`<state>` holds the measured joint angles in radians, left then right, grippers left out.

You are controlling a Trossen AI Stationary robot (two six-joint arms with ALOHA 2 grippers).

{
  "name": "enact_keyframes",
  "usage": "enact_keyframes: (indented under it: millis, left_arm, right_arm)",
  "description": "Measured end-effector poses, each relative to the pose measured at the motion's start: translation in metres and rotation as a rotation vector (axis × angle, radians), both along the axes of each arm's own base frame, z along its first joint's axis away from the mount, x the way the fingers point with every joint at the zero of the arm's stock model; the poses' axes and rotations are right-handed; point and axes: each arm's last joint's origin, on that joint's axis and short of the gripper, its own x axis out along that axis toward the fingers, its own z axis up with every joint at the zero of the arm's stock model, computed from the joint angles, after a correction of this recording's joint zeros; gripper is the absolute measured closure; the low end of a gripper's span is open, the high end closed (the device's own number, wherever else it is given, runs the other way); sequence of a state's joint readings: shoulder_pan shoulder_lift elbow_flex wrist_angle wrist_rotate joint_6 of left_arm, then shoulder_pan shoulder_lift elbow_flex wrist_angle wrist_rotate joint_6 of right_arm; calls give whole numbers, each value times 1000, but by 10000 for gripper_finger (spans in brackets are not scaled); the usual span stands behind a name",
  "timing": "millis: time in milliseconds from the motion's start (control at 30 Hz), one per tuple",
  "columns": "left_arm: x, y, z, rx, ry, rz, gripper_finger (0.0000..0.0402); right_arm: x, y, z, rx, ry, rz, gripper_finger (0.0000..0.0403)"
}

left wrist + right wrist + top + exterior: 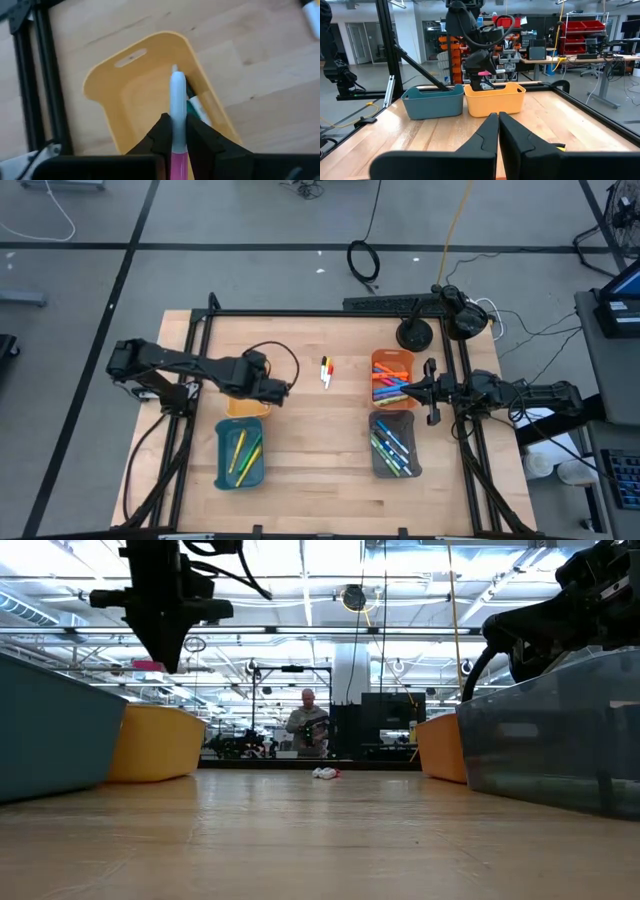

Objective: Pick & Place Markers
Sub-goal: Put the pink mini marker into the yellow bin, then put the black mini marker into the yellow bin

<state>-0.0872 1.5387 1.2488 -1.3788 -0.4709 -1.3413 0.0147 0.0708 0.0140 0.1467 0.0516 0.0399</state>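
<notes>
My left gripper [262,388] hangs over the yellow tray [135,80] at the table's left and is shut on a white marker with a pink cap [177,100]. One green-capped marker [199,109] lies inside that tray. My right gripper [498,120] is shut and empty at the table's right, by the orange tray [392,378] and the grey tray [395,445], both holding several markers. The teal tray [240,455] holds a few markers. A few loose markers [326,372] lie on the table's middle, toward the far edge. My left gripper pinches the marker's white body [178,135] between its two fingers, just ahead of the pink cap [178,165]. The fingers point down and the marker lies across them, roughly level. It hangs clear above the yellow tray's inside.
The black frame rails [300,313] run round the table's edges. Two round black bases [415,335] stand at the far right. Bare wood lies between the two pairs of trays. A person [308,725] stands in the room beyond the far edge.
</notes>
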Motion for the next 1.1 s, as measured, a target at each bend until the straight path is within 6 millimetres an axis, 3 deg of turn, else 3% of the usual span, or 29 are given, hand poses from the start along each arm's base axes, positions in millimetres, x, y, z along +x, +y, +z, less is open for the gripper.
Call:
enact_keyframes:
  millis: [433, 700, 900, 1100]
  left_arm:
    - [-1, -3, 0, 3, -20, 33, 267]
    - [5, -2, 1, 65, -36, -67, 246]
    - [31, 10, 4, 139, -177, -231, 245]
    - [70, 22, 24, 256, -441, -504, 245]
  right_arm:
    - [0, 0, 0, 0, 0, 0, 399]
    - [0, 0, 0, 0, 0, 0, 399]
    - [0, 0, 0, 0, 0, 0, 399]
    - [0, 0, 0, 0, 0, 0, 399]
